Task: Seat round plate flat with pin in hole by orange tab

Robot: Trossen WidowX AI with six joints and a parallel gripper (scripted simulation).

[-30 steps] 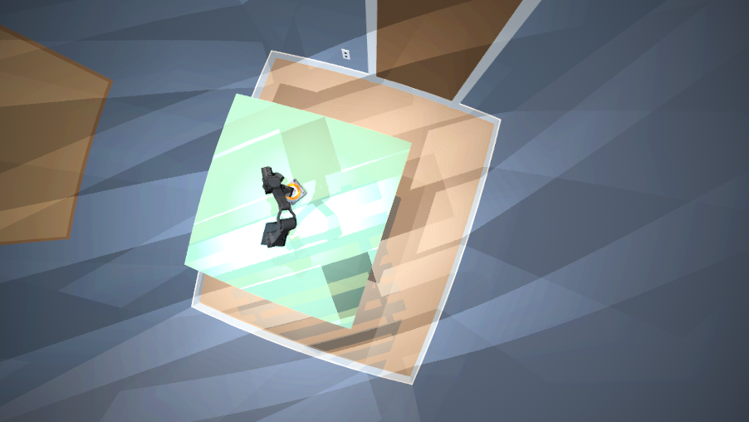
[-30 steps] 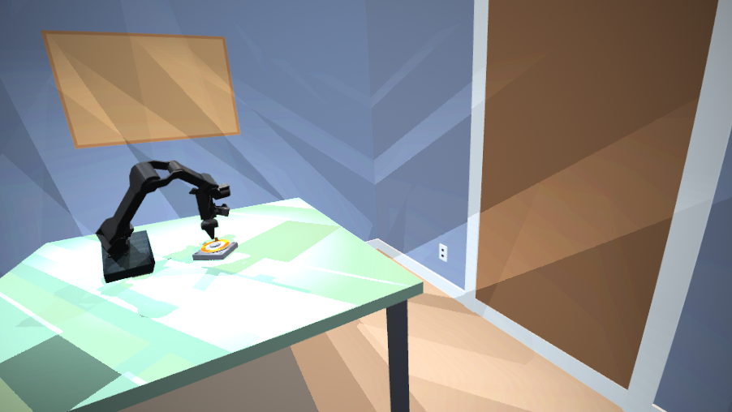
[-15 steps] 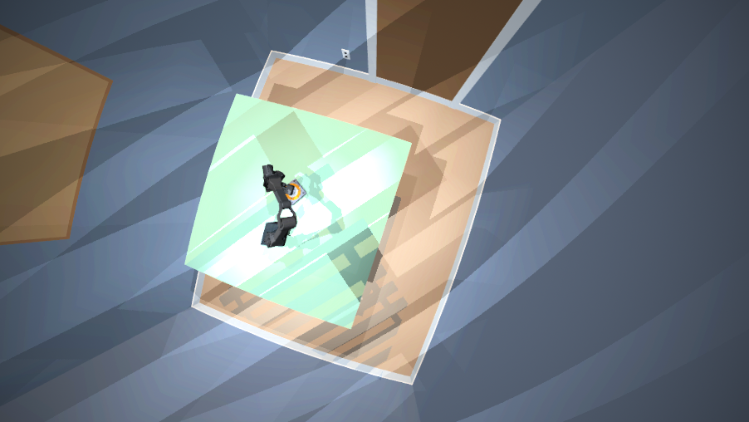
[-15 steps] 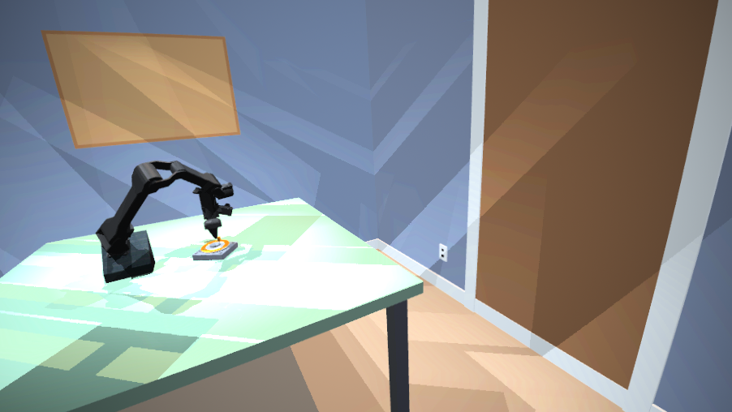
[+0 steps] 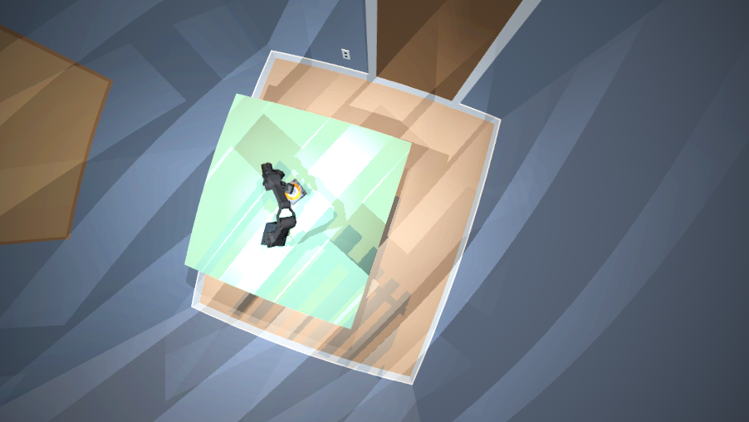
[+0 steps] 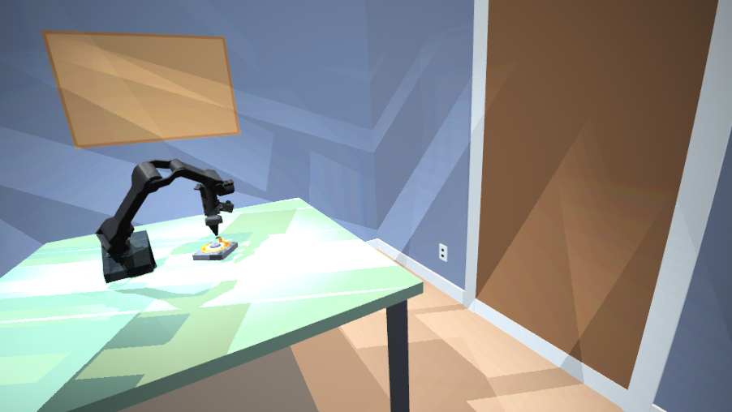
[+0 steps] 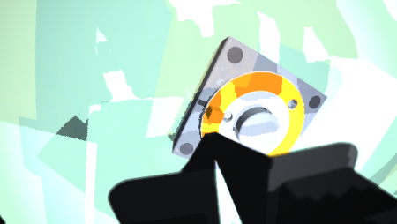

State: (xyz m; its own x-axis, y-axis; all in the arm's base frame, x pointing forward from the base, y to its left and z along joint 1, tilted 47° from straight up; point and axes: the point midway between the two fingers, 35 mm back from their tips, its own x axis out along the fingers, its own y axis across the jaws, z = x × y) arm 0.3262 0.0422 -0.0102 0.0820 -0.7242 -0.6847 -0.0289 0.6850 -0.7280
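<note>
The round plate [image 5: 298, 186] [image 6: 206, 249] [image 7: 260, 82] has a yellow-orange ring around a white middle and sits around the post [image 6: 215, 244] [image 7: 259, 127] on the grey square base [image 5: 303, 193] [image 6: 204, 256] [image 7: 235, 74]. The orange tab [image 7: 214, 115] stands at the plate's left side in the wrist view, with a small round bright spot [image 7: 228, 116] beside it; hole or pin tip I cannot tell. A hole [image 7: 292, 104] shows at the right. My gripper [image 6: 217, 236] [image 7: 210, 138] is shut and empty, its tips over the plate's near-left edge in the wrist view. Contact and plate tilt are unclear.
The base lies on the green table [image 5: 220, 152] [image 6: 327, 278], in front of the arm's dark mount [image 5: 268, 234] [image 6: 129, 263]. The arm arches above the table and partly covers the plate from above. A small dark mark [image 7: 202, 102] is on the base near the tab.
</note>
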